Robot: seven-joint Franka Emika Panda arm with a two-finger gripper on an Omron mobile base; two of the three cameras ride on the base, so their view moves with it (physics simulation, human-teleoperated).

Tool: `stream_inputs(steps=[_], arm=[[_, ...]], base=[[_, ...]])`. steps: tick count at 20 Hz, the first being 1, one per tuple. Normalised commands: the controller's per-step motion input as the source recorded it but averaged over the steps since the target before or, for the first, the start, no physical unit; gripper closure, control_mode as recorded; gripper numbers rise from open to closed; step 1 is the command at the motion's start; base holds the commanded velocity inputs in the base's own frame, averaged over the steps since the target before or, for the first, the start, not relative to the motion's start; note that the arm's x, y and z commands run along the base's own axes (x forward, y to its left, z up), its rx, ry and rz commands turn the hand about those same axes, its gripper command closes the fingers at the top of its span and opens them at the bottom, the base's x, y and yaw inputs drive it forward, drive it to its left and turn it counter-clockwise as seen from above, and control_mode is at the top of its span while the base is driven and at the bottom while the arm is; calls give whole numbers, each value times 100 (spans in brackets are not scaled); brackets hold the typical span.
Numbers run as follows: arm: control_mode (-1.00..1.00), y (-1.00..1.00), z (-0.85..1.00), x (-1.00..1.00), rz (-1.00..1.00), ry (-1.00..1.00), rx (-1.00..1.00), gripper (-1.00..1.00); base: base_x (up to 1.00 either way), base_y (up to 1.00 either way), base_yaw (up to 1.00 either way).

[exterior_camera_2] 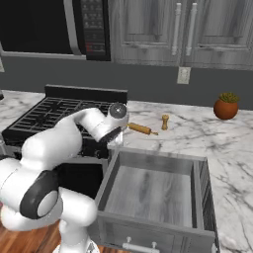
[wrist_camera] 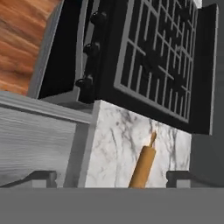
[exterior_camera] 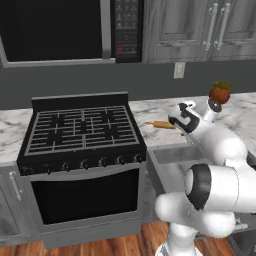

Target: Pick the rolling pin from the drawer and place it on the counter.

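We saw the rolling pin (exterior_camera_2: 142,129) lying flat on the counter (exterior_camera_2: 197,133), just beside the stove's (exterior_camera_2: 59,116) right edge and back from the counter's front lip. The gripper (wrist_camera: 109,177) hung over it with fingers spread wide, holding nothing. The drawer (exterior_camera_2: 153,190) stood pulled out, its floor bare. Marble lay open toward a small pepper mill (exterior_camera_2: 165,121) and a potted plant (exterior_camera_2: 226,106).

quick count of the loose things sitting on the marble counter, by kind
rolling pin: 1
small wooden pepper mill: 1
potted plant in a round orange-brown pot: 1
total: 3
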Motion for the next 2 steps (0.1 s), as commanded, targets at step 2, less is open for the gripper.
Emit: stream_inputs(steps=[2], arm=[[-100, 100, 24, -74, 12, 0, -64, -100]], base=[[0, 0, 0]])
